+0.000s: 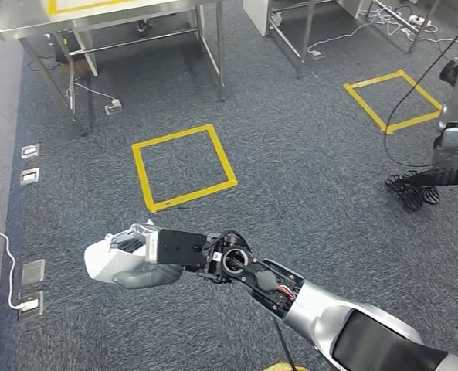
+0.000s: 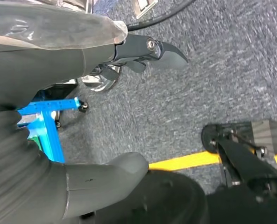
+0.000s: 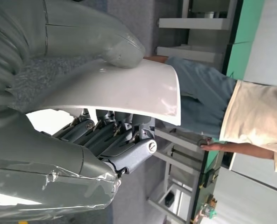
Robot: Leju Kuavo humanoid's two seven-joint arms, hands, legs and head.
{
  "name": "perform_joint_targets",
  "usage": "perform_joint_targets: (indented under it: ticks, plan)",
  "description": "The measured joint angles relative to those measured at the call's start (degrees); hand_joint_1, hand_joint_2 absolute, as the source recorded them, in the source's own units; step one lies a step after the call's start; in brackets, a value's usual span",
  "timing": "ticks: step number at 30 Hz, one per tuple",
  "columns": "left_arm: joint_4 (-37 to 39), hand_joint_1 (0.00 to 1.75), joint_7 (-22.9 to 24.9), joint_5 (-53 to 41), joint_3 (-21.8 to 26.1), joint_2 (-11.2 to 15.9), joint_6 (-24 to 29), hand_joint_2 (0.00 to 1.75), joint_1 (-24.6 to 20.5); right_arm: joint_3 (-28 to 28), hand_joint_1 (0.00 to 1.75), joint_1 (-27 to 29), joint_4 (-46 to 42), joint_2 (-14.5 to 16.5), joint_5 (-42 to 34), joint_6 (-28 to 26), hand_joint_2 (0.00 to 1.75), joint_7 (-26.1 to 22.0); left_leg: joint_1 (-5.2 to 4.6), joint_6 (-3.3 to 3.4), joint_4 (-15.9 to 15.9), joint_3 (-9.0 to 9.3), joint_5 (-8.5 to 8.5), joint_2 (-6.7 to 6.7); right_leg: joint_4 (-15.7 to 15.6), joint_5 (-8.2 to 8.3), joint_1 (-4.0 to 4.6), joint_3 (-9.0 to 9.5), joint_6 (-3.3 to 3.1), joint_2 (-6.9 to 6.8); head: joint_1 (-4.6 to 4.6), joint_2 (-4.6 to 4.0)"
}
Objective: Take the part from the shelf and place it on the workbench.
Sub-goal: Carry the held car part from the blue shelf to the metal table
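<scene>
Over grey carpet, right robot hand (image 1: 147,255) gripping 1 white part (image 1: 98,259), left robot hand (image 2: 94,56) holding nothing, fingers apart

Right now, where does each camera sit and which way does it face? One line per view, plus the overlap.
Head view: high on the body, looking down at the grey carpet floor and a yellow tape square; the right arm reaches across, and the right hand grips the white curved plastic part.
Left wrist view: behind the left hand, looking at the carpet; the hand holds nothing.
Right wrist view: behind the right hand, facing a person in a cream top.
Shared: the head and right wrist views both show the held part.
</scene>
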Motion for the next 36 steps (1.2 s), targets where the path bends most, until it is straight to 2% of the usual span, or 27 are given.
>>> perform_joint_targets:
  ticks: [2,4,5,6,7,8,9,10,11,13,15,16,17,19,20,21,22,24,25,26,29,31,32,34,35,36]
  plan:
    - [0.0,0.0,-0.01,0.01,-0.01,0.0,0.0,1.75,-0.11,0.09,1.47,-0.07,0.13,0.1,0.03,0.0,1.75,-0.05,-0.08,-0.2,6.37,-3.26,-2.55,1.54,-0.06,-0.24,0.12,0.39,-0.56,-0.39,-0.63,0.0]
    - [0.0,0.0,-0.01,-0.01,-0.01,0.01,0.0,1.75,-0.19,0.14,1.47,-0.03,0.33,0.13,0.06,-0.01,1.75,-0.05,-0.18,-0.07,14.26,-7.99,-4.74,1.97,-0.06,-0.63,0.39,0.74,-0.97,-0.8,-0.98,0.0]
    - [0.0,0.0,-0.02,-0.01,-0.01,0.01,0.0,1.75,-0.14,0.16,1.47,0.02,0.44,0.13,0.1,-0.01,1.75,-0.02,-0.23,0.12,16.11,-9.45,-4.6,1.98,-0.06,-0.87,0.52,1.01,-1.09,-0.94,-1.0,0.0]
    - [0.0,0.0,-0.03,-0.02,0.0,0.01,0.0,1.75,-0.07,0.17,1.47,0.06,0.52,0.13,0.14,-0.02,1.75,0.01,-0.3,0.39,15.78,-9.86,-3.4,1.98,-0.06,-1.15,0.61,1.36,-1.14,-1.03,-1.02,0.0]
    - [0.0,0.0,-0.05,-0.03,-0.01,0.01,0.01,1.75,-0.01,0.18,1.47,0.05,0.55,0.13,0.16,-0.02,1.75,0.03,-0.41,0.73,13.37,-9.18,-1.38,1.99,-0.06,-1.46,0.68,1.79,-1.13,-1.07,-1.04,0.0]
    - [0.0,0.0,-0.08,-0.04,-0.01,0.03,0.03,1.75,0.02,0.19,1.47,0.02,0.56,0.15,0.22,-0.02,1.75,0.04,-0.57,1.12,9.49,-7.67,1.03,2.06,-0.07,-1.8,0.72,2.26,-1.06,-1.11,-1.07,0.0]
    - [0.01,0.0,-0.1,-0.04,-0.01,0.07,0.05,1.75,0.01,0.18,1.47,-0.02,0.56,0.17,0.35,-0.02,1.75,0.04,-0.83,1.49,5.71,-6.03,2.8,2.22,-0.07,-2.16,0.79,2.61,-0.91,-1.15,-1.1,0.0]
    - [0.01,0.0,-0.14,-0.04,-0.01,0.09,0.09,1.75,-0.08,0.18,1.47,-0.06,0.56,0.2,0.51,-0.02,1.75,0.03,-1.11,1.74,2.67,-4.66,3.73,2.38,-0.07,-2.51,0.87,2.84,-0.68,-1.19,-1.17,0.0]
    - [0.01,0.0,-0.16,-0.04,0.0,0.1,0.12,1.75,-0.17,0.17,1.47,-0.07,0.56,0.21,0.67,-0.02,1.75,0.03,-1.36,1.9,0.83,-3.83,3.94,2.5,-0.12,-2.82,0.95,3.0,-0.4,-1.25,-1.2,0.0]
    - [0.0,0.0,-0.18,-0.08,0.0,0.08,0.16,1.75,-0.33,0.17,1.47,-0.08,0.55,0.22,0.81,-0.02,1.75,0.01,-1.63,2.13,-0.01,-3.38,3.21,2.4,-0.51,-3.23,1.06,3.32,0.2,-1.42,-1.17,0.0]
    - [0.0,0.0,-0.19,-0.16,0.0,-0.02,0.17,1.75,-0.21,0.15,1.47,-0.07,0.52,0.24,0.81,-0.03,1.75,-0.03,-1.37,2.54,-0.49,-2.68,2.93,2.23,-0.38,-3.88,1.09,3.48,0.75,-1.76,-0.99,-0.01]
    - [0.0,0.0,-0.19,-0.19,0.0,-0.04,0.2,1.75,-0.12,0.13,1.47,-0.14,0.51,0.24,0.79,-0.04,1.75,-0.05,-1.23,2.8,-0.8,-2.14,2.79,2.19,1.38,-4.8,1.12,2.72,0.98,-1.8,-0.83,-0.01]
    - [0.0,0.0,-0.2,-0.2,0.0,-0.05,0.22,1.75,-0.08,0.11,1.47,-0.2,0.51,0.24,0.78,-0.05,1.75,-0.06,-1.17,3.05,-1.03,-1.64,2.62,2.17,4.65,-6.15,1.12,1.04,1.14,-1.79,-0.57,-0.01]
    - [0.0,0.0,-0.2,-0.25,0.0,0.02,0.26,1.75,-0.09,0.1,1.47,-0.18,0.57,0.21,0.75,-0.05,1.75,-0.01,-1.36,3.51,-1.1,-0.96,2.13,2.02,13.34,-8.73,1.12,-3.97,1.28,-1.56,-0.03,0.0]
    - [0.0,0.0,-0.2,-0.28,0.0,0.03,0.26,1.75,-0.11,0.1,1.47,-0.07,0.63,0.19,0.74,-0.05,1.75,0.05,-1.47,3.62,-1.09,-0.64,1.85,1.89,16.1,-8.83,1.12,-6.03,1.26,-1.51,0.2,0.0]
    - [0.0,0.0,-0.2,-0.32,0.0,0.02,0.26,1.75,-0.1,0.11,1.47,0.04,0.69,0.17,0.73,-0.07,1.75,0.1,-1.57,3.66,-1.08,-0.23,1.53,1.72,16.58,-7.73,1.14,-7.04,1.14,-1.46,0.4,0.0]
    - [0.0,0.0,-0.2,-0.34,0.0,0.01,0.25,1.75,-0.07,0.12,1.47,0.07,0.75,0.17,0.72,-0.09,1.75,0.13,-1.68,3.65,-1.07,0.28,1.18,1.54,14.73,-5.56,1.2,-6.9,0.9,-1.4,0.58,0.0]
    - [0.0,0.0,-0.2,-0.35,0.0,-0.1,0.24,1.75,-0.02,0.12,1.47,-0.07,0.81,0.17,0.71,-0.17,1.75,0.14,-1.88,3.53,-1.06,1.37,0.44,1.25,7.14,-0.3,1.54,-4.42,-0.02,-1.17,0.93,0.0]
    - [0.0,0.0,-0.2,-0.35,0.0,-0.16,0.24,1.75,-0.06,0.12,1.47,-0.18,0.83,0.18,0.7,-0.22,1.75,0.15,-1.97,3.39,-0.99,1.66,0.12,1.11,3.62,1.25,1.74,-3.07,-0.45,-1.05,0.88,0.0]
    - [0.0,0.0,-0.21,-0.35,0.0,-0.23,0.24,1.75,-0.11,0.12,1.47,-0.26,0.85,0.18,0.69,-0.26,1.75,0.16,-1.99,3.21,-0.94,1.75,-0.11,1.03,1.32,1.89,1.92,-1.99,-0.77,-0.95,0.86,0.0]
    - [0.0,0.0,-0.22,-0.35,0.0,-0.19,0.24,1.75,-0.17,0.12,1.47,-0.3,0.86,0.21,0.67,-0.31,1.75,0.19,-1.92,2.5,-0.95,1.68,-0.47,1.04,-0.52,1.47,1.81,-0.68,-1.13,-0.85,0.85,0.0]
    - [0.0,0.0,-0.24,-0.35,-0.01,-0.07,0.24,1.75,-0.16,0.13,1.47,-0.36,0.86,0.25,0.67,-0.32,1.75,0.18,-1.91,1.89,1.25,0.81,-1.79,1.35,-1.28,1.52,1.29,0.05,-1.45,-0.93,0.46,0.0]
    - [0.0,0.0,-0.25,-0.35,-0.01,-0.01,0.24,1.75,-0.17,0.13,1.47,-0.4,0.86,0.27,0.67,-0.34,1.75,0.17,-1.78,1.55,4.14,-0.66,-3.11,1.54,-1.54,1.48,1.11,0.42,-1.58,-1.05,0.11,0.0]
    - [0.0,0.0,-0.27,-0.35,-0.01,-0.02,0.23,1.75,-0.18,0.15,1.47,-0.37,0.9,0.28,0.67,-0.37,1.75,0.16,-1.36,0.87,12.15,-5.35,-5.98,1.8,-1.6,1.18,1.06,0.71,-1.71,-1.26,-0.56,0.0]
    - [0.0,0.0,-0.27,-0.34,-0.01,0.02,0.23,1.75,-0.13,0.17,1.47,-0.26,0.92,0.28,0.67,-0.38,1.75,0.16,-1.11,0.58,15.09,-7.41,-6.46,1.91,-1.59,0.98,1.02,0.87,-1.69,-1.31,-0.68,0.0]
    - [0.0,0.0,-0.27,-0.31,-0.02,0.06,0.23,1.75,-0.06,0.19,1.47,-0.15,0.96,0.28,0.67,-0.37,1.75,0.15,-0.87,0.32,16.03,-8.52,-5.8,2.0,-1.58,0.73,0.95,1.1,-1.6,-1.32,-0.73,0.0]
